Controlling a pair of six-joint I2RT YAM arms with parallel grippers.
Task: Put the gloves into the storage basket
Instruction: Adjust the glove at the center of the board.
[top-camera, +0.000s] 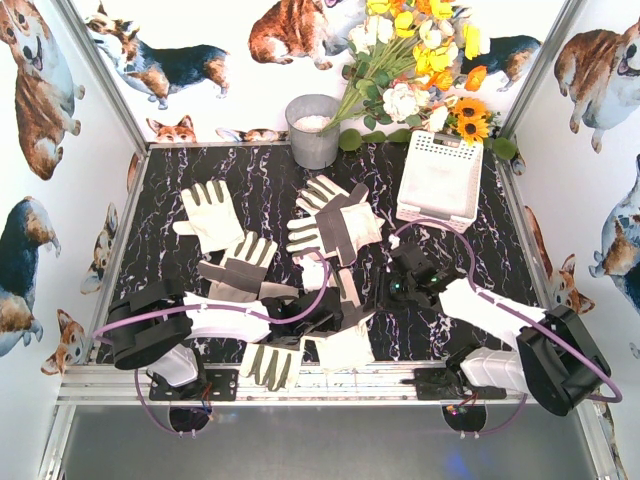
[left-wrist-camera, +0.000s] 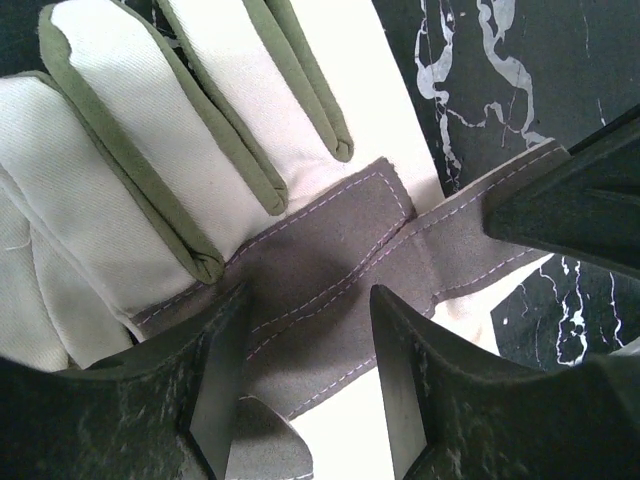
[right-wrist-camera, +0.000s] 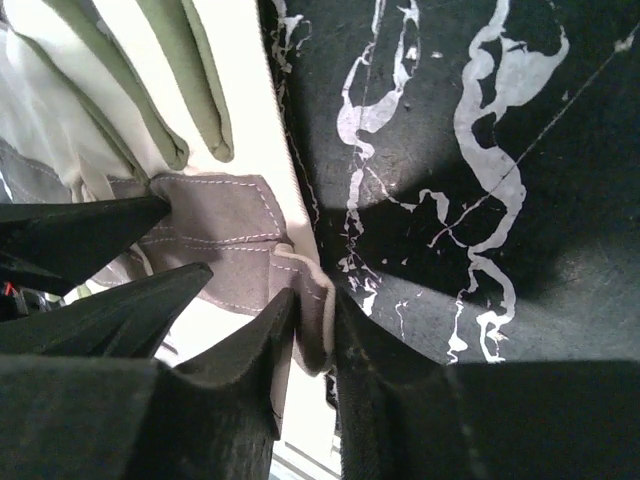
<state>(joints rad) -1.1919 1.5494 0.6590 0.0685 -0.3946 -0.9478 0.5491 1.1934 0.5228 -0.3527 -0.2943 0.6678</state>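
Observation:
Several cream-white gloves with grey-brown patches lie on the black marbled table: one at the back left (top-camera: 210, 215), one below it (top-camera: 240, 265), a pair in the middle (top-camera: 335, 220), one at the front edge (top-camera: 270, 362). Another glove (top-camera: 346, 292) lies between the two grippers. My left gripper (top-camera: 322, 310) is open, its jaws straddling that glove's grey patch (left-wrist-camera: 330, 250). My right gripper (top-camera: 388, 290) is shut on a folded edge of the same glove (right-wrist-camera: 315, 290). The white perforated storage basket (top-camera: 440, 180) stands at the back right; no glove shows in it.
A grey metal bucket (top-camera: 313, 130) stands at the back centre beside a bunch of artificial flowers (top-camera: 420, 60). Corgi-printed walls close in the table on three sides. A metal rail (top-camera: 330, 385) runs along the near edge. Purple cables loop over both arms.

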